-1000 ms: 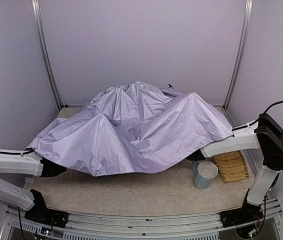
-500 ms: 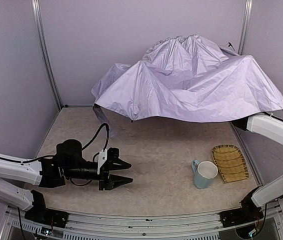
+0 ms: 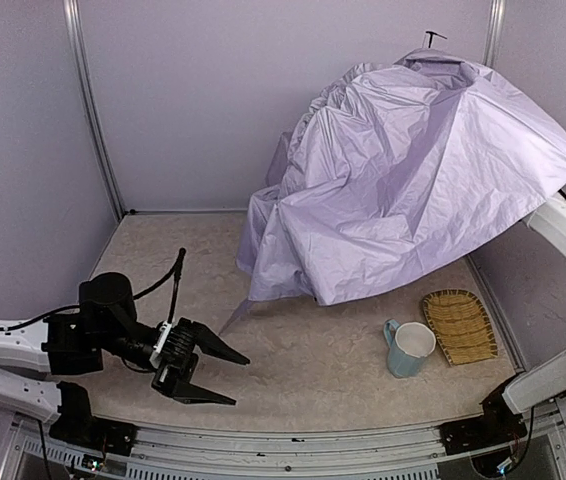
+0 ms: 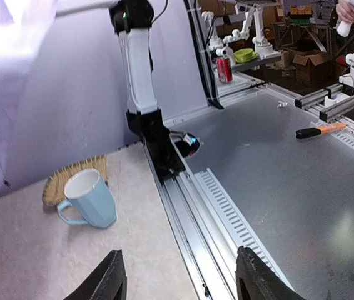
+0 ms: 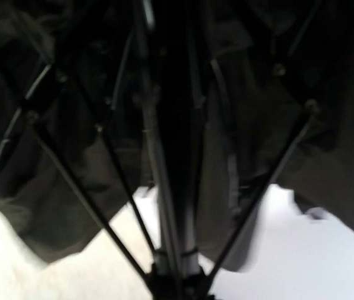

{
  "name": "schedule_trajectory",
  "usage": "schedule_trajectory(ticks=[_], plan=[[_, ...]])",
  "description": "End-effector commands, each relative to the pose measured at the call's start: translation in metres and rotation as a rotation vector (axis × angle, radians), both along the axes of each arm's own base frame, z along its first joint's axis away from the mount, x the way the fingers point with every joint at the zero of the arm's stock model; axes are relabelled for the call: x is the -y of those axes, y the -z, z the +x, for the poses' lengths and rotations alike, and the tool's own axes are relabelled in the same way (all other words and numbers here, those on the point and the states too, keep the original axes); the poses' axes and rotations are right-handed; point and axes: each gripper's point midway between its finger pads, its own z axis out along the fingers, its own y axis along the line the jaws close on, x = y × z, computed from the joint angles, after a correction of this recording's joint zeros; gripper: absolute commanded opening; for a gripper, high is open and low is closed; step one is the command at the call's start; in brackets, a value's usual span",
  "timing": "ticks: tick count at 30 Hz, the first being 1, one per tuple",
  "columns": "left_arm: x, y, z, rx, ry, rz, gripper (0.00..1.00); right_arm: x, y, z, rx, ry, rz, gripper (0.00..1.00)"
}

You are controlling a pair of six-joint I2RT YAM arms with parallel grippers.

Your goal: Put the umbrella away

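Left gripper [image 3: 240, 381] low over the table, jaws wide open, empty; right gripper under the canopy, holding the umbrella's shaft.
Pale lavender-grey fabric folding umbrella [image 3: 413, 180] aloft at right rear, canopy spread and tilted, black lining and ribs filling the right wrist view.

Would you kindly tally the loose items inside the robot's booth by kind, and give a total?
Umbrella: 1
Mug: 1
Woven tray: 1
Total: 3
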Motion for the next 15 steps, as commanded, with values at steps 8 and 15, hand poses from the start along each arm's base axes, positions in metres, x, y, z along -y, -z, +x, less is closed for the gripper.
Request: schedule_trajectory(ticks=[8,15], plan=[[-0.039,-0.067,0.088,0.042,-0.526,-0.325,0.68,-0.043,-0.001,-0.016,0.024,-0.208,-0.085,0.0],[-0.059,-0.086,0.172,-0.042,-0.856,-0.305,0.72,-0.085,0.028,-0.066,-0.07,-0.513,-0.152,0.0]])
